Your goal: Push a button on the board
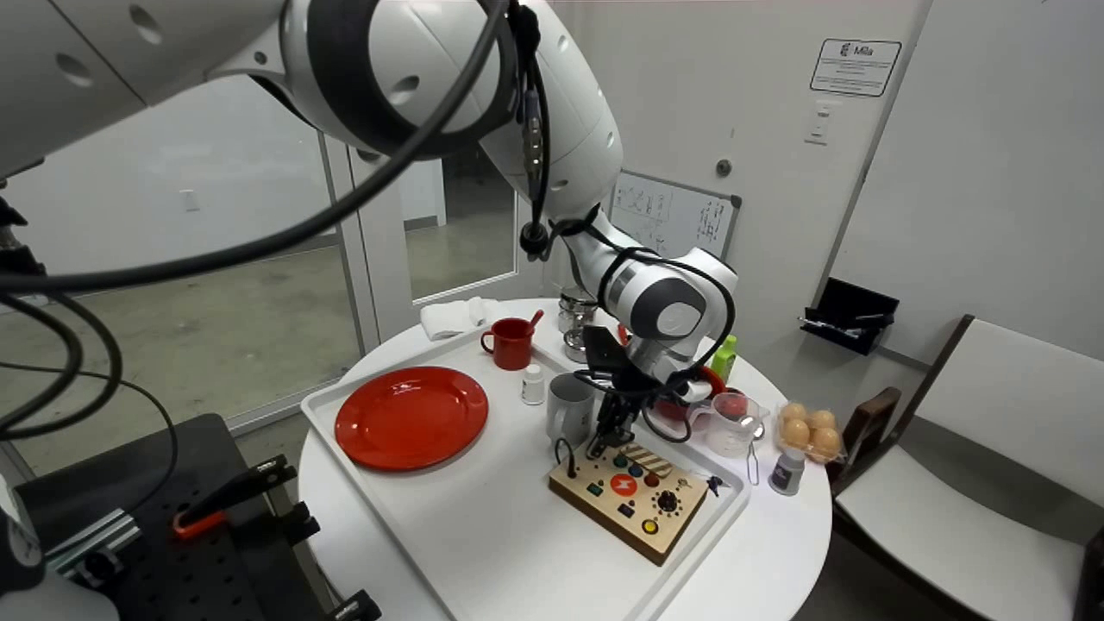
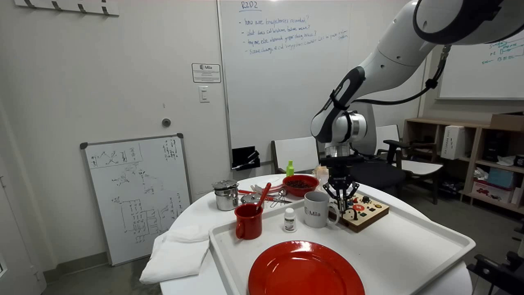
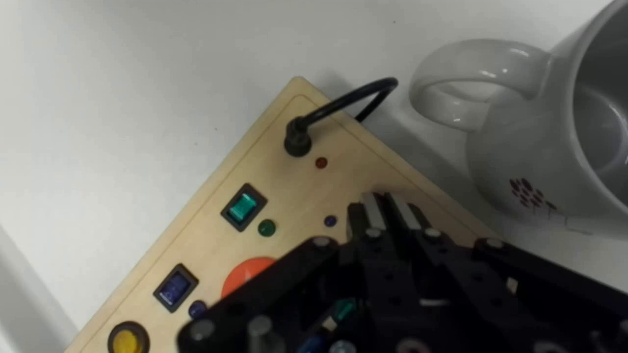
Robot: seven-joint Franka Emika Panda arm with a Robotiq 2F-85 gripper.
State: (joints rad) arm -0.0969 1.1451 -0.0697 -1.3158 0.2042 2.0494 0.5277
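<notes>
The board (image 1: 642,506) is a pale wood panel with coloured buttons, lying on the white tray in both exterior views (image 2: 370,213). The wrist view shows part of the board (image 3: 274,169), with a green rocker switch (image 3: 243,207), a blue rocker switch (image 3: 175,288), a yellow button (image 3: 125,341) and an orange-red disc (image 3: 245,274). My gripper (image 3: 384,196) points down over the board's edge nearest the grey mug, fingers nearly together. A dark reddish spot shows between the fingertips; I cannot tell what it is or whether they touch it. The gripper hides part of the board.
A grey mug (image 3: 530,147) stands close beside the gripper and board. A black cable (image 3: 343,100) loops from the board's corner. The tray (image 1: 405,535) also holds a red plate (image 1: 411,418) and a white bottle (image 1: 533,386). A red mug (image 2: 248,223) stands near its edge.
</notes>
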